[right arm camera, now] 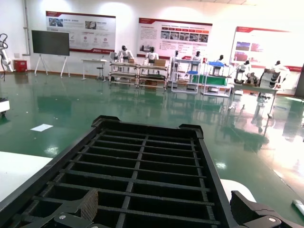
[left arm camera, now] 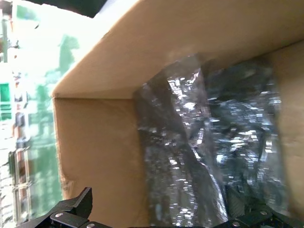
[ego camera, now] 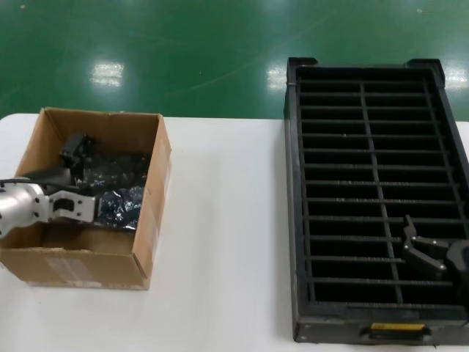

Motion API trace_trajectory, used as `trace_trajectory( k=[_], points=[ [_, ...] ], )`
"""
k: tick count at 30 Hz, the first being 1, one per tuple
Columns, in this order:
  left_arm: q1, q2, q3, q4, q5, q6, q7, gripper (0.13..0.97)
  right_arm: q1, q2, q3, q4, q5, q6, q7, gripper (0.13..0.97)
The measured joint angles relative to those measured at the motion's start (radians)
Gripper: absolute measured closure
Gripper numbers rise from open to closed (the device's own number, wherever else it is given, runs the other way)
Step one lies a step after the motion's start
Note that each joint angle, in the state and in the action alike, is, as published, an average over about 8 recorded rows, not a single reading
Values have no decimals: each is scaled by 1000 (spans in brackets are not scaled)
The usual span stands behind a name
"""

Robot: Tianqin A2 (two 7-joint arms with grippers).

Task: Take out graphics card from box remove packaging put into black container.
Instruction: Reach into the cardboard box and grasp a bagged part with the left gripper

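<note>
Overhead lamp glare on green floor; blurred, shiny packaging.

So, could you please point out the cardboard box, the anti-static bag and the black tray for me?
cardboard box (ego camera: 80, 265), head view, on its near outer wall.
anti-static bag (left arm camera: 190, 156), left wrist view, on the crinkled middle of the bag.
black tray (ego camera: 290, 191), head view, on its left rim.
</note>
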Motion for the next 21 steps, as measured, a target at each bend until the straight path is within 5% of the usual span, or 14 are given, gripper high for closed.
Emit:
trace_trajectory(
  k=[10,21],
  points=[
    [10,43,-117,0,-116,-80,149,172,0,0,0,0,0,0,0,129],
    [26,18,-59,2,-59,-73,135,304,0,0,0,0,0,0,0,129]
  ],
)
